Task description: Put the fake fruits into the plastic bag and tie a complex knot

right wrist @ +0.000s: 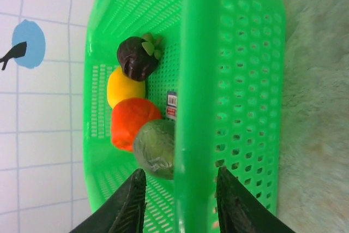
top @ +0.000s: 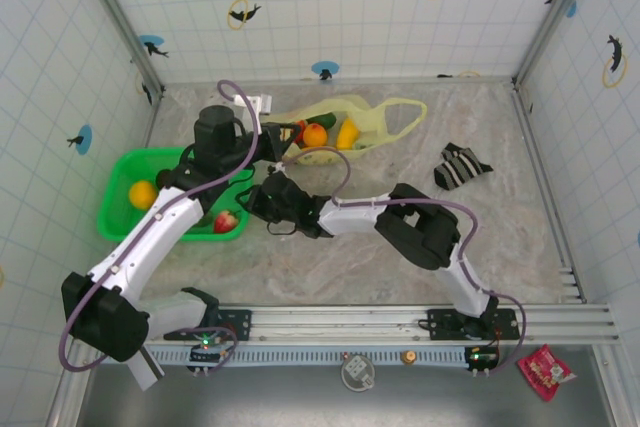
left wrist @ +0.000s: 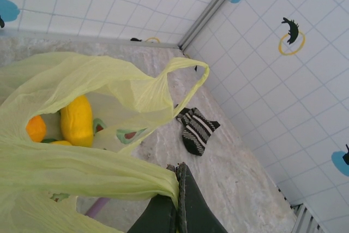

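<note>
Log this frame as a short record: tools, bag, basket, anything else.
left tool: shut on plastic bag film
right tool: open, astride green basket wall
in bag: yellow fruit, orange fruit
in basket: dark brown fruit, lemon-yellow fruit, red-orange fruit, green fruit
bag state: open, untied
aside: striped cloth

We see a thin, translucent, crinkled film bag (left wrist: 109,85), smooth plastic fruits (right wrist: 131,121), a rigid perforated plastic basket (right wrist: 240,80), a knitted striped cloth (left wrist: 196,129), a matt marbled worktop (top: 500,137), and glossy tiled walls (left wrist: 272,80) with metal posts (top: 110,7).
</note>
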